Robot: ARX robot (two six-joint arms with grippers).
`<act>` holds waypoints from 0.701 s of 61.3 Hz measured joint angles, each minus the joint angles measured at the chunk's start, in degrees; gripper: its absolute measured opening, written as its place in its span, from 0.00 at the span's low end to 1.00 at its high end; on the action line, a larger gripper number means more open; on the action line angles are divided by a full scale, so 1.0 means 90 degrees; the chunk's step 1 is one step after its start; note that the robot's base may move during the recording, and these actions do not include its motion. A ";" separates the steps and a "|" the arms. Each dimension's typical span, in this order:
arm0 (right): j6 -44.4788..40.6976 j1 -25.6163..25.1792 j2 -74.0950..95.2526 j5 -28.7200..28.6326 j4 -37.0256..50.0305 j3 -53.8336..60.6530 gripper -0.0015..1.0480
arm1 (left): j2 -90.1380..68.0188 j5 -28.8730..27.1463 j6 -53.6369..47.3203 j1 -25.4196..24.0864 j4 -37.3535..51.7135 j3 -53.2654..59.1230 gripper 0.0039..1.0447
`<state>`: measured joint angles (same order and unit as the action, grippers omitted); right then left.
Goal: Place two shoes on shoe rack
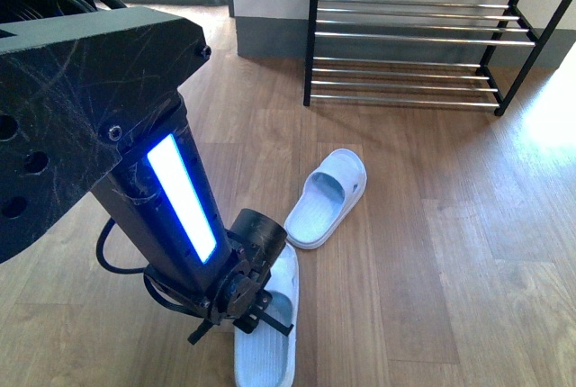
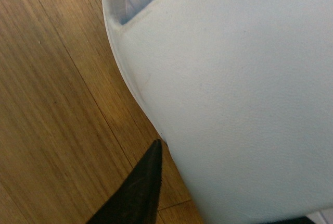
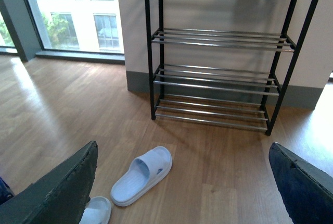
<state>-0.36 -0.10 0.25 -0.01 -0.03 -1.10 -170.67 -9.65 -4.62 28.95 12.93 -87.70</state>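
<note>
Left gripper down on near pale-blue foam slide, wooden floor, well short of black metal shoe rack.
Left closure impossible to tell; right gripper spread, empty. Risk: shallow bite on smooth strap, slippage during lift.

Bright daylight from window; glare on floor; left wrist close-up slightly soft, evenly lit.
</note>
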 joint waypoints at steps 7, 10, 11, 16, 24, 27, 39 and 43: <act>0.0000 0.0000 0.0000 0.0000 -0.0002 0.0000 0.91 | 0.0214 -0.0374 0.0216 -0.0063 -0.0012 0.0245 0.02; 0.0000 0.0000 0.0000 0.0000 0.0000 0.0000 0.91 | 0.0459 -0.0359 0.0406 -0.0097 -0.0010 0.0537 0.02; 0.0000 0.0000 0.0000 0.0002 0.0000 0.0000 0.91 | 0.0578 -0.0328 0.0488 -0.0109 0.0029 0.0682 0.02; 0.0000 0.0000 0.0000 0.0000 0.0000 0.0000 0.91 | 0.1222 -0.0056 0.0826 -0.0151 0.0153 0.1292 0.02; 0.0000 0.0000 0.0000 0.0002 0.0000 0.0000 0.91 | 0.2443 0.0049 0.1025 -0.0262 0.0697 0.2191 0.02; 0.0002 0.0000 0.0000 0.0000 0.0000 0.0000 0.91 | 0.3062 -0.0151 0.0959 -0.0350 0.0998 0.2603 0.02; 0.0000 0.0000 0.0000 0.0000 0.0000 0.0000 0.91 | 0.4935 -0.0578 0.0738 -0.0959 0.1593 0.3963 0.02; 0.0000 0.0000 0.0000 0.0000 0.0000 0.0000 0.91 | 0.5542 -0.0719 0.0753 -0.1171 0.1809 0.4481 0.02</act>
<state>-0.36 -0.10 0.25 -0.01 -0.03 -1.10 -120.79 -16.12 2.15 18.41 29.21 -47.37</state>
